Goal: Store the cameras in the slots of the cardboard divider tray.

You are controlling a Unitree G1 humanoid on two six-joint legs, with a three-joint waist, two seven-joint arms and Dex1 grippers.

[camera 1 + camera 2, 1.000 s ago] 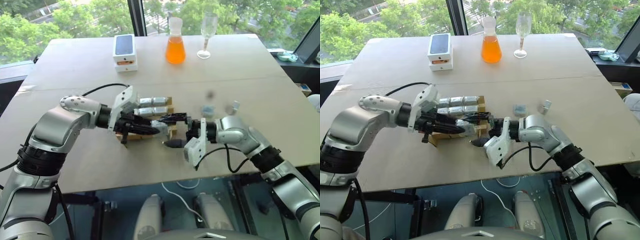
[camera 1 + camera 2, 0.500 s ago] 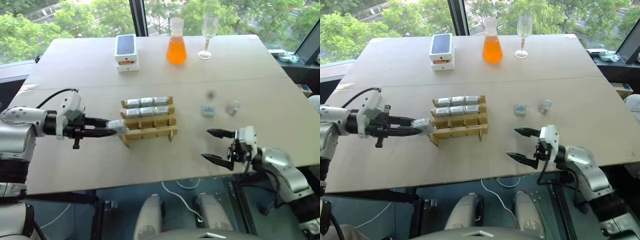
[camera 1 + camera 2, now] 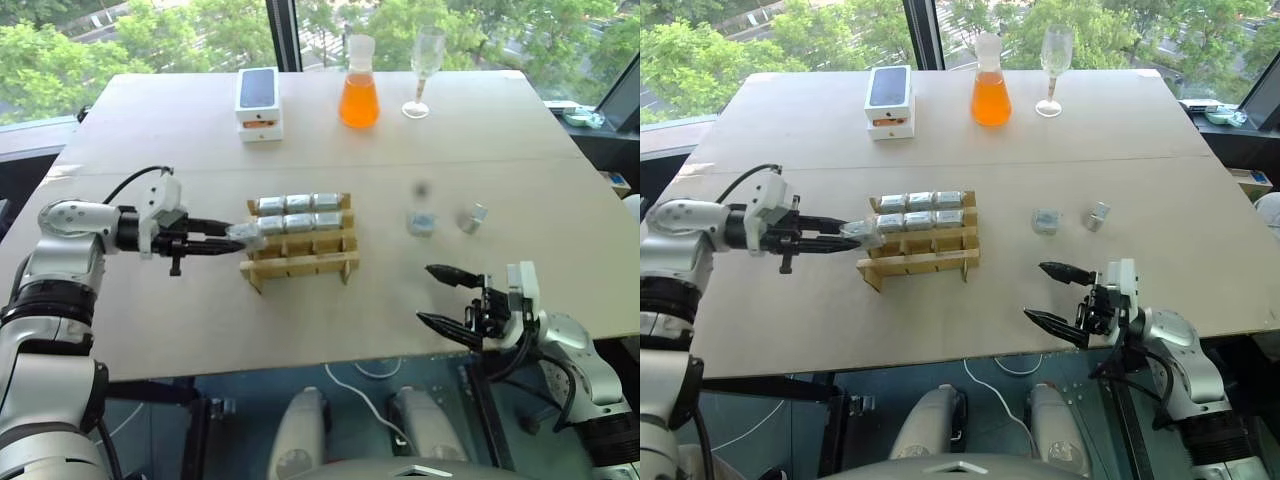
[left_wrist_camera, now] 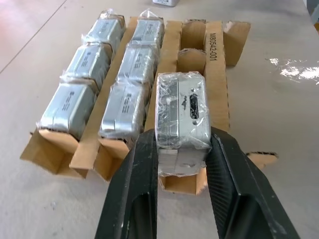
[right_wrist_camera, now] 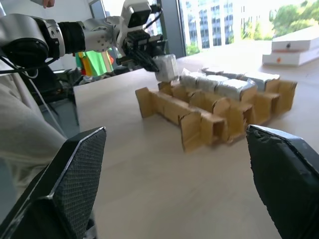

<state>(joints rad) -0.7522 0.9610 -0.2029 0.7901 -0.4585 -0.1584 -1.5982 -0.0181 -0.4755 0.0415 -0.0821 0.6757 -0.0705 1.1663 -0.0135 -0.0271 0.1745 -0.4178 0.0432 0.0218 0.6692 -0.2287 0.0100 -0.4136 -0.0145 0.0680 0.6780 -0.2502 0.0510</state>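
Black left fingers (image 4: 144,184) are clamping a camera (image 4: 182,112) just above the tray's (image 3: 300,265) near-row end slot; you are lining it up, so keep it square. Right fingers (image 3: 438,320), spread empty, are hanging over the bench (image 3: 300,330) top.

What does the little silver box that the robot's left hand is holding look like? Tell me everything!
The held camera is a small silver-grey metal block wrapped in clear, crinkly plastic. Its upper face shows a small dark socket and tiny dark markings. The left gripper is shut on it, one black finger pressing each side. It hangs level above the near end of the cardboard divider tray, over the row of empty slots, beside six cameras already stored.
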